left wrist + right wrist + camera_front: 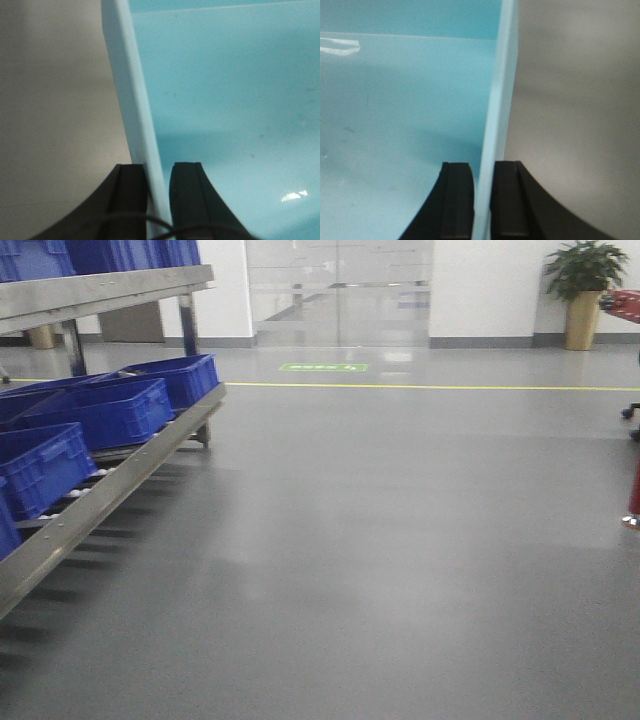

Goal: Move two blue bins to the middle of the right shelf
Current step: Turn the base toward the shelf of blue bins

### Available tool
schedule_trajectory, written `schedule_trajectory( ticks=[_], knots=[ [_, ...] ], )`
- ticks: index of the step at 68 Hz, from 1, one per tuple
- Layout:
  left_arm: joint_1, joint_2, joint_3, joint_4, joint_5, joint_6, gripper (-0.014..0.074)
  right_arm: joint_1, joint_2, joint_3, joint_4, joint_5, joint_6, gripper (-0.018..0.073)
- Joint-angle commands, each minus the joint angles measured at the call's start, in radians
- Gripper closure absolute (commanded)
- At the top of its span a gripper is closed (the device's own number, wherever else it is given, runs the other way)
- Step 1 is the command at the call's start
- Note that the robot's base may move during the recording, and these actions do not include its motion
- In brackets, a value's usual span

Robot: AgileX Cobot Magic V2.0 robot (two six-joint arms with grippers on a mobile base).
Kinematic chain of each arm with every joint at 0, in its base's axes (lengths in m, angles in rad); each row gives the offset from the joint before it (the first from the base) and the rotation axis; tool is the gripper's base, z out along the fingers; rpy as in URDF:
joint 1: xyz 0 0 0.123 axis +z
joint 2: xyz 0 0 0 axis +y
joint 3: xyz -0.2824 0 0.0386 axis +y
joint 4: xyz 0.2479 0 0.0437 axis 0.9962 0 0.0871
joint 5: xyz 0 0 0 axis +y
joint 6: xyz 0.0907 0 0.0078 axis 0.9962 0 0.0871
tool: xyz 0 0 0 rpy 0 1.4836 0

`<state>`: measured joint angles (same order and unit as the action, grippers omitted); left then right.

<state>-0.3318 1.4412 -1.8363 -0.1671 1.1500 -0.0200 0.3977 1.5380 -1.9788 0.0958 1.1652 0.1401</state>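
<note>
In the left wrist view my left gripper (pixel 159 172) is shut on the left wall of a light blue bin (pixel 225 100), one finger outside, one inside. In the right wrist view my right gripper (pixel 484 172) is shut on the right wall of the bin (pixel 405 100), likewise with a finger on each side. The bin's floor is bare. Neither gripper nor this bin shows in the front view. Several dark blue bins (pixel 105 410) sit on the sloped roller shelf (pixel 120 485) at the left of the front view.
An upper shelf level (pixel 100 285) with more blue bins is at top left. Open grey floor (pixel 400 540) stretches ahead to a yellow line (pixel 430 387) and glass doors (pixel 340 290). A potted plant (pixel 583 290) stands far right.
</note>
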Motion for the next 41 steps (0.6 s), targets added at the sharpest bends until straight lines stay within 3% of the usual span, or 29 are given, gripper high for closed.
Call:
schedule_trajectory(
  ticks=[1,41],
  knots=[
    [0.001,-0.012,-0.012,-0.03,-0.023,0.02,0.0708,-0.003,-0.012,-0.013,0.012,-0.052,-0.021,0.0711],
    [0.001,-0.012,-0.012,-0.03,-0.023,0.02,0.0708,-0.003,-0.012,-0.013,0.012,-0.052,-0.021,0.0711]
  ],
)
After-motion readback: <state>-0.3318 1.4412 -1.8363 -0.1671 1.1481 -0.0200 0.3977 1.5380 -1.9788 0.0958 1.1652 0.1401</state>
